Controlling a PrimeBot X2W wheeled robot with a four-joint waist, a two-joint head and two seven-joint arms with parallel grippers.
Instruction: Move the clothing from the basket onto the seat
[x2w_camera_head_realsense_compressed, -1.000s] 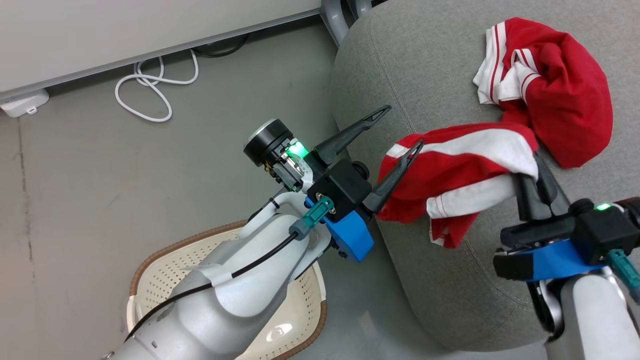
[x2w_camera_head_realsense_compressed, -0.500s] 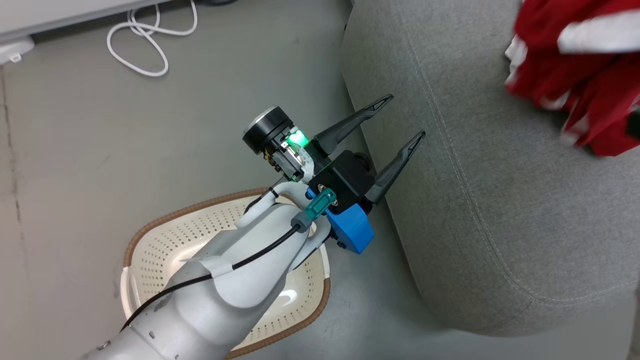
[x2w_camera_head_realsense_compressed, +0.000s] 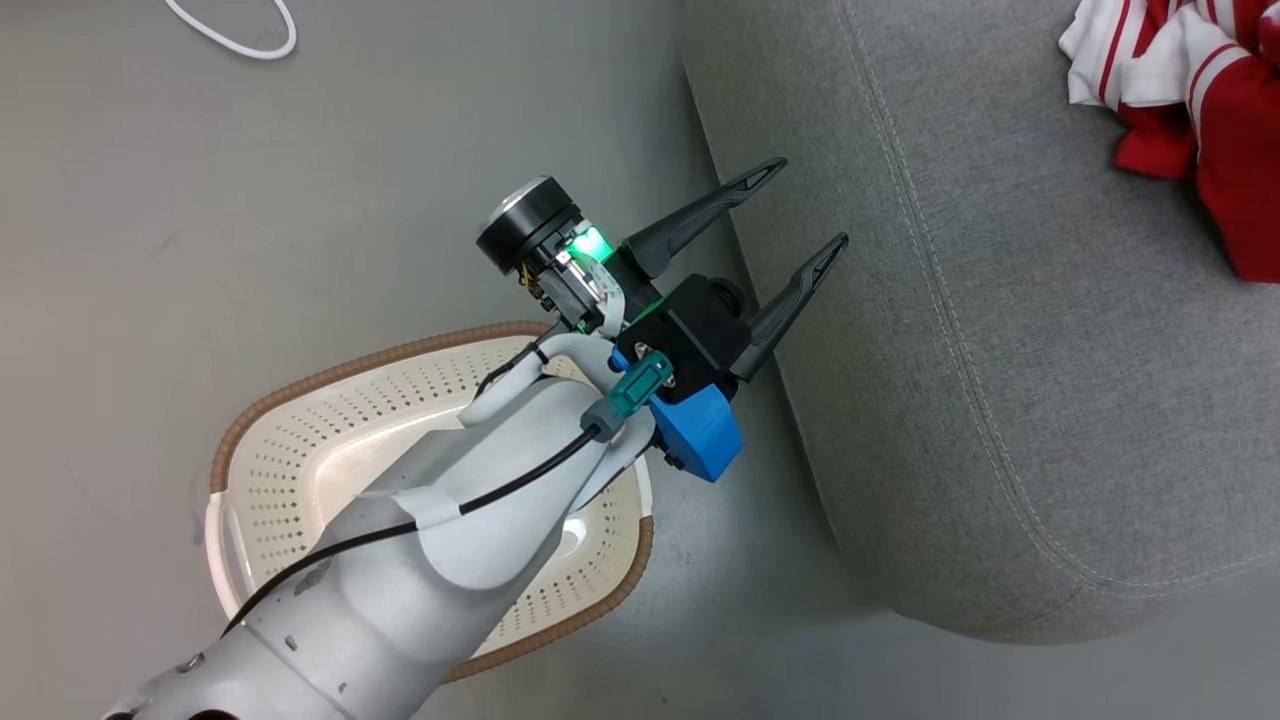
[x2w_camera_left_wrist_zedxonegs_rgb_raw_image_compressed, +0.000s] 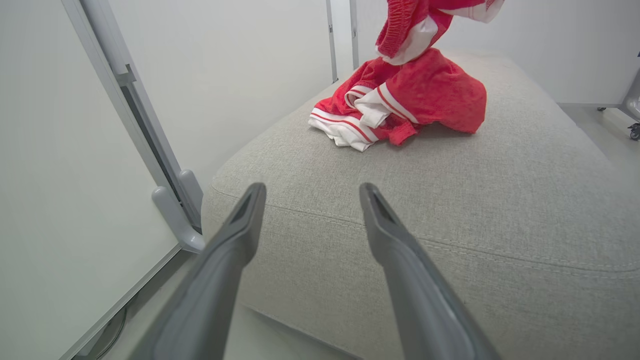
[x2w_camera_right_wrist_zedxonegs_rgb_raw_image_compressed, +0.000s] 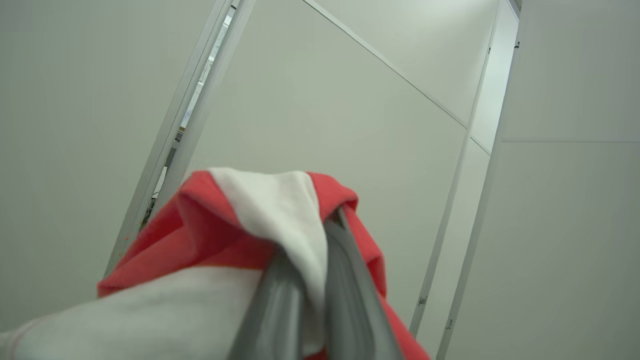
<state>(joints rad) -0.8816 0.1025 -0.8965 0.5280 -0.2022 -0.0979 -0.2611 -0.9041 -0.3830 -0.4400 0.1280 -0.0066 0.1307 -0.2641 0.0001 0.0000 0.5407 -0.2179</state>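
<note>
Left gripper (x2w_camera_head_realsense_compressed: 812, 200): fingers spread wide, nothing between them. It hangs over the gap between basket and seat, with tips aimed at 2 o'clock in the head view, just at the seat's edge.
Right gripper (x2w_camera_right_wrist_zedxonegs_rgb_raw_image_compressed: 310, 250): fingers pressed together on a fold of the held garment (x2w_camera_right_wrist_zedxonegs_rgb_raw_image_compressed: 215, 240). Red and white cloth drapes over both fingers.
Laid garment (x2w_camera_head_realsense_compressed: 1190, 90): crumpled on the seat (x2w_camera_head_realsense_compressed: 1000, 350) at 2 o'clock in the head view, well apart from the left gripper.
Basket (x2w_camera_head_realsense_compressed: 320, 440): on the floor (x2w_camera_head_realsense_compressed: 300, 200) at 7 o'clock. No cloth in the part that shows; the left forearm (x2w_camera_head_realsense_compressed: 450, 560) covers the rest.
Why so held (judgement): the right arm carries the second piece high to clear the seat edge and drop it by the first. The left gripper waits open, out of the way.
Left wrist view adds: the held garment hangs at 12 o'clock, directly above the laid one. Touching or just apart: cannot tell.
Right wrist view adds: the grip itself, with wall panels (x2w_camera_right_wrist_zedxonegs_rgb_raw_image_compressed: 550, 225) behind, so the fingers point upward.
Head view adds: the basket's state.
Stage (judgement): near the end; release over the seat remains.
</note>
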